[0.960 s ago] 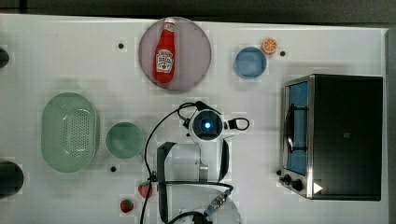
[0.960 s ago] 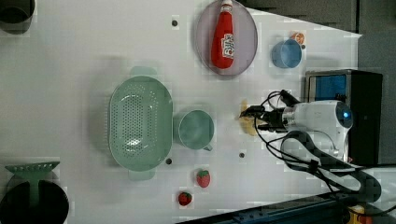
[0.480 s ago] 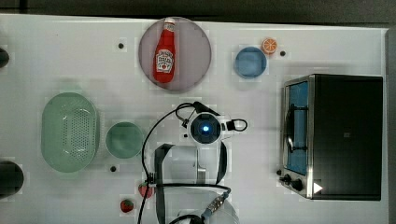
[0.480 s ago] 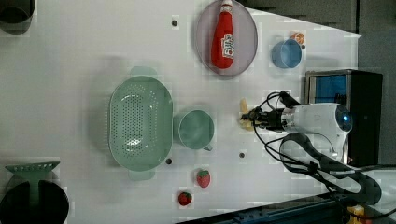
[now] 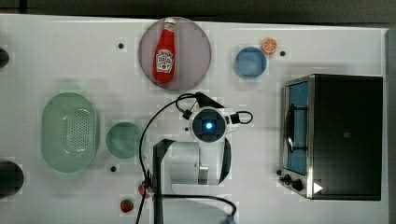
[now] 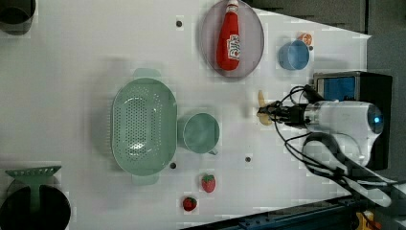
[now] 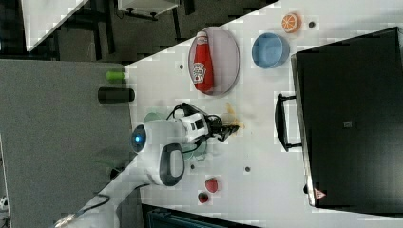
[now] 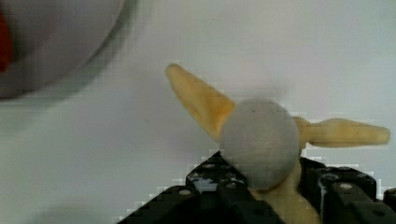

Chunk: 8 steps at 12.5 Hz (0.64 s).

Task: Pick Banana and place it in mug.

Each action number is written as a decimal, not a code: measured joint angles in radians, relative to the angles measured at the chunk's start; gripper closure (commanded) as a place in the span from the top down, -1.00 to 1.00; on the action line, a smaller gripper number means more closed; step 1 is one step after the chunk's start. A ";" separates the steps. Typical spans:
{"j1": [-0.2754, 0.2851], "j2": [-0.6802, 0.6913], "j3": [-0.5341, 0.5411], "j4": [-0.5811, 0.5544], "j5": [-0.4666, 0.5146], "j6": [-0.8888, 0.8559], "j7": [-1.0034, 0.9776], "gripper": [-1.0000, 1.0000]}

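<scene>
Black gripper (image 6: 266, 113) pinching the pale-yellow peeled banana (image 6: 262, 106).
Wrist view reveals splayed peel strips and a round grey tip (image 8: 259, 142); left view shows the pale-green mug (image 6: 200, 132) mid-frame.

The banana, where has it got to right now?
In the left view the banana sits between the gripper's closed fingers, above the white table, right of the pale-green mug and below the plate with the ketchup bottle.

three overhead views, close wrist camera
</scene>
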 measured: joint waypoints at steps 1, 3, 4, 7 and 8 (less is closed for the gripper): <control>-0.001 -0.069 -0.009 -0.014 -0.012 -0.094 0.000 -0.26; -0.018 -0.239 -0.013 -0.021 -0.017 -0.255 0.000 -0.26; -0.024 -0.320 -0.009 -0.006 -0.021 -0.333 0.000 -0.26; -0.028 -0.446 -0.006 0.145 -0.035 -0.592 0.000 -0.26; -0.032 -0.481 0.002 0.174 -0.030 -0.630 0.000 -0.26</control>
